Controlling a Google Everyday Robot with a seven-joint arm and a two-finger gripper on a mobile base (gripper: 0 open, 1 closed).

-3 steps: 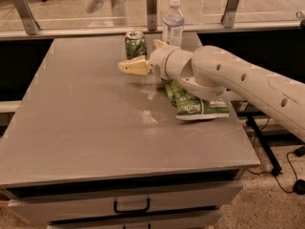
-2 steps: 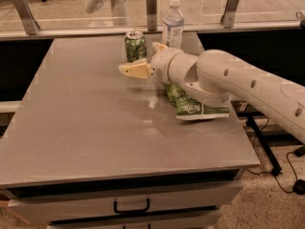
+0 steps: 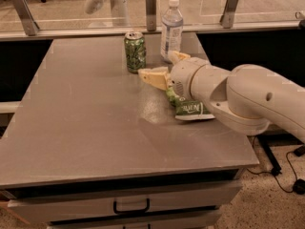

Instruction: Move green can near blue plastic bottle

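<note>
The green can (image 3: 135, 51) stands upright at the back of the grey table (image 3: 86, 128). The blue plastic bottle (image 3: 171, 28), clear with a white cap, stands just right of it, a small gap apart. My gripper (image 3: 164, 67) is low over the table, right of the can and in front of the bottle. It is open and empty. One cream finger (image 3: 153, 76) points left toward the can's base without touching it. The other finger (image 3: 178, 57) lies near the bottle's base.
A crinkled green snack bag (image 3: 189, 109) lies on the table, partly under my white arm (image 3: 243, 99). A glass barrier with metal posts (image 3: 150, 4) runs behind the table. A drawer with a handle (image 3: 131, 207) sits below the front edge.
My gripper has drawn back to the right, from in front of the can's base to a spot beside it. The can, bottle and bag have stayed put.
</note>
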